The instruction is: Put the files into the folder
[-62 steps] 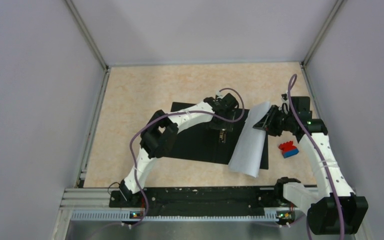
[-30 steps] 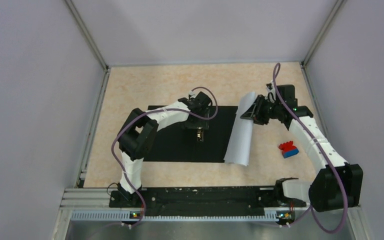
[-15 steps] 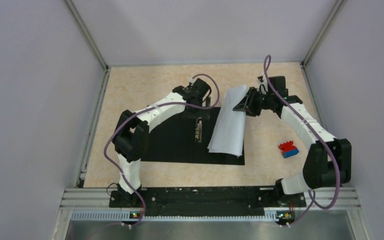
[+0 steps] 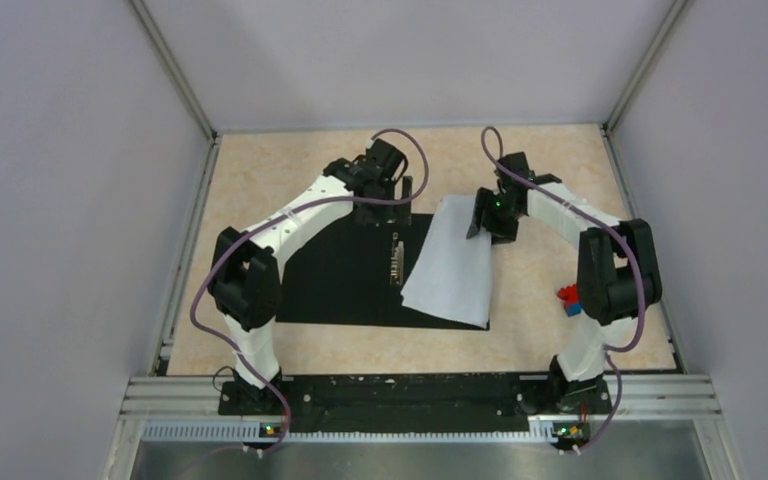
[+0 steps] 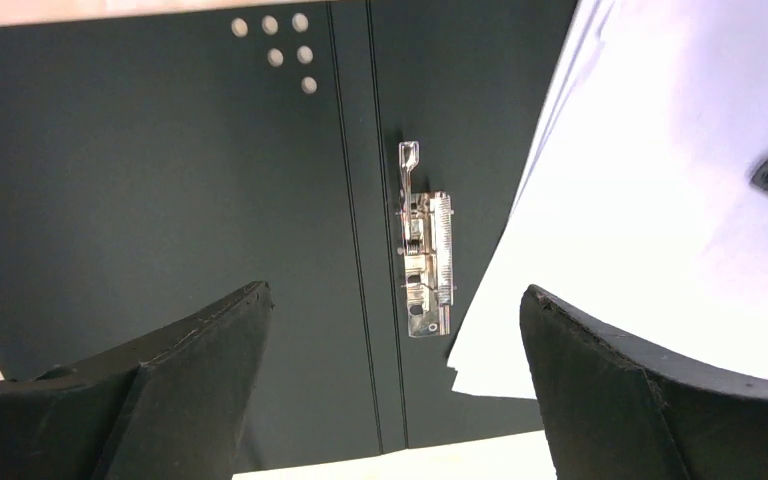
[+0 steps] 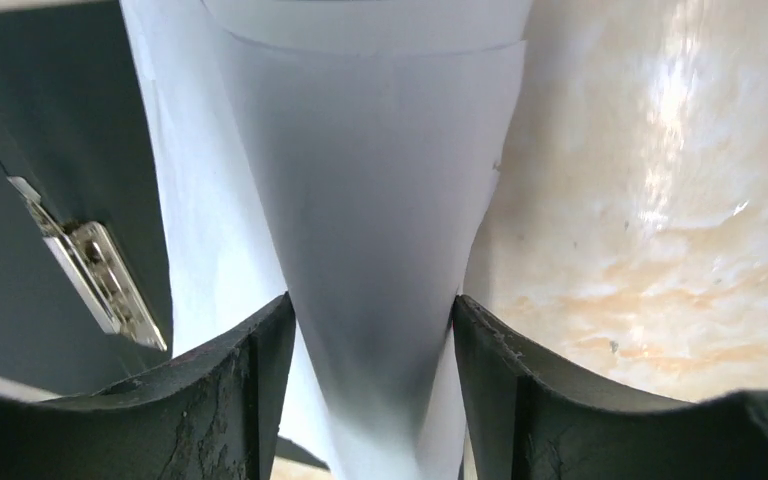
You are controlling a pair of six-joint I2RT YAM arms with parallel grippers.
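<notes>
Our left gripper (image 5: 395,295) gapes, we cannot tell whether the right gripper (image 6: 370,305) grips the files (image 4: 450,270), and we ought to square them beside the folder (image 4: 340,280) clip (image 5: 425,265).

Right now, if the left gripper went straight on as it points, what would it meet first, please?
Probably the black inside of the folder, just beside its metal clip; depth is unclear.

White files (image 5: 660,200) overlap open black folder (image 5: 160,200) beside clip (image 5: 426,255)
</notes>
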